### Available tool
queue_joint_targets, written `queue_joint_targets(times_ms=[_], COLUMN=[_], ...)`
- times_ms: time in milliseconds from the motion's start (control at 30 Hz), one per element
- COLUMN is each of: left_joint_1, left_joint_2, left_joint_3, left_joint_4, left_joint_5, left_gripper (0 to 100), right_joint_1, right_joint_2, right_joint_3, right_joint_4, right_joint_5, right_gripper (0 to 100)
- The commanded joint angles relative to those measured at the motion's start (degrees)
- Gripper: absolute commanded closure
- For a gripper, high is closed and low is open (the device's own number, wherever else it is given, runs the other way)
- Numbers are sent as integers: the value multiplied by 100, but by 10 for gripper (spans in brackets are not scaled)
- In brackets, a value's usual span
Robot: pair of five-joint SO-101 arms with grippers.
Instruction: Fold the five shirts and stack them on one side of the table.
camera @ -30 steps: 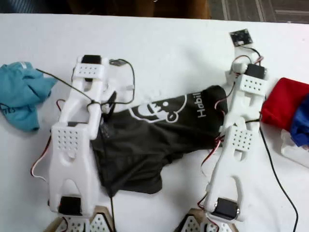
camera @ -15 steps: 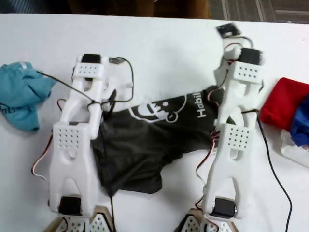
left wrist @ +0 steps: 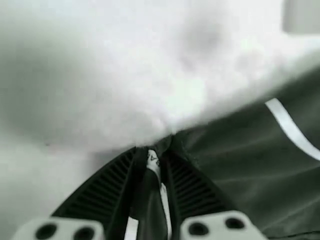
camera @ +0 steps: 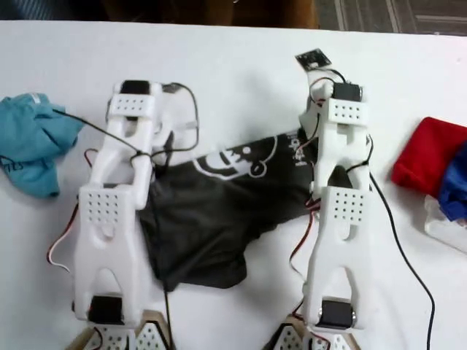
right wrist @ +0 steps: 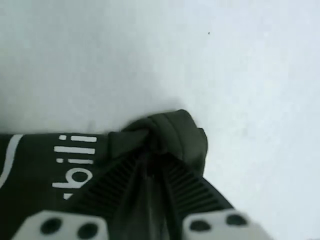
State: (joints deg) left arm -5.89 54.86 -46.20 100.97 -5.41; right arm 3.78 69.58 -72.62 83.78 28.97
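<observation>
A black cotton shirt with a white print (camera: 211, 219) lies spread out and wrinkled in the middle of the white worktop (camera: 241, 80), between the two white plastic arms. Its printed part is toward the far side of the worktop, and its lower part is bunched up nearer to the arm bases.

The left claw (left wrist: 152, 152) is closed. A thin fold of the shirt's edge, with a small white label in it, is pinched between its ribbed black fingers (left wrist: 112, 180). This claw is low, close to the worktop, at the far left corner of the shirt. The left arm (camera: 109, 211) lies over the shirt's left side.

The right claw (right wrist: 149, 145) is closed as well. It grips a gathered lump of the black cloth, which bulges out just beyond the fingertips, beside the white letters of the print. In the high view the right arm (camera: 339, 219) covers the right end of the shirt.

A crumpled turquoise shirt (camera: 33, 142) lies at the left edge of the worktop, well apart from the black one. At the right edge there is a red shirt in a compact bundle (camera: 423, 157), and a blue cloth (camera: 456, 182) touches its near side. Just beside these lies something white (camera: 445, 222), perhaps another garment, but I cannot tell.
</observation>
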Motion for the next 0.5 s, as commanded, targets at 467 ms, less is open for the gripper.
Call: queue_joint_targets(times_ms=[467], left_joint_1=[-475], left_joint_2=[-97], left_joint_3=[-1033], left_joint_4=[-1345], left_joint_5=[369], left_gripper=[969], right_joint_1=[295], right_joint_2=[295], right_joint_3=[-1196], right_joint_4=[-1235], right_joint_5=[-9], right_gripper=[979])
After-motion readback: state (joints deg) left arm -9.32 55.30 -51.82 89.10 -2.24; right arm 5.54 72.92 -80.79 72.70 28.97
